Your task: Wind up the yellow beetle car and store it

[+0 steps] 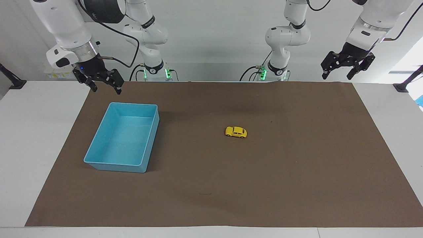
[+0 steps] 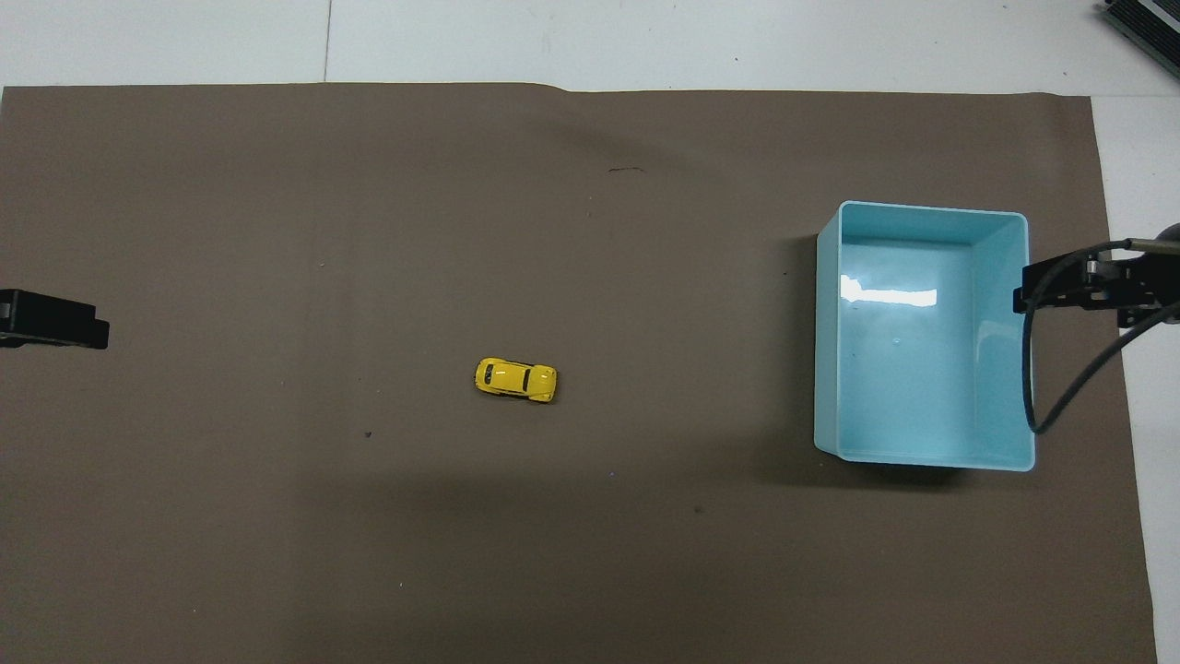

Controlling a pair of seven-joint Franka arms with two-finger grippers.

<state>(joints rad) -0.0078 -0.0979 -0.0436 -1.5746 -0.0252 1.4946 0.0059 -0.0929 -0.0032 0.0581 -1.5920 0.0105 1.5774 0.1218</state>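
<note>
Yellow beetle car (image 1: 236,132) (image 2: 516,379): tiny, bright yellow, rounded body, dark windows, small black wheels. Standing on its wheels on the brown mat (image 1: 264,185) (image 2: 277,231), roughly mid-desk, lengthwise along the line between the two arms' ends. Well apart from everything else; nothing touching it.

Left gripper (image 1: 347,67) (image 2: 55,320): up in the air over the mat at the left arm's end, well away from the robots' edge. Jaws spread wide, nothing between them, touching nothing. Arm waiting.

Right gripper (image 1: 104,84) (image 2: 1088,286): raised over the mat's edge at the right arm's end, high above the bin's outer side. Jaws likewise wide open and empty, no contact with the bin. Arm waiting too.

Light blue bin (image 1: 99,155) (image 2: 922,221): rectangular, open-topped, nothing inside, sitting on the mat toward the right arm's end, well apart from the car.

Edges and room: bare mat all round the car, broad open stretch between car and bin, more toward the left arm's end and away from the robots. White desk (image 1: 19,148) (image 2: 645,37) showing past the mat on each side. Bin's outer wall near the mat's edge at the right arm's end
</note>
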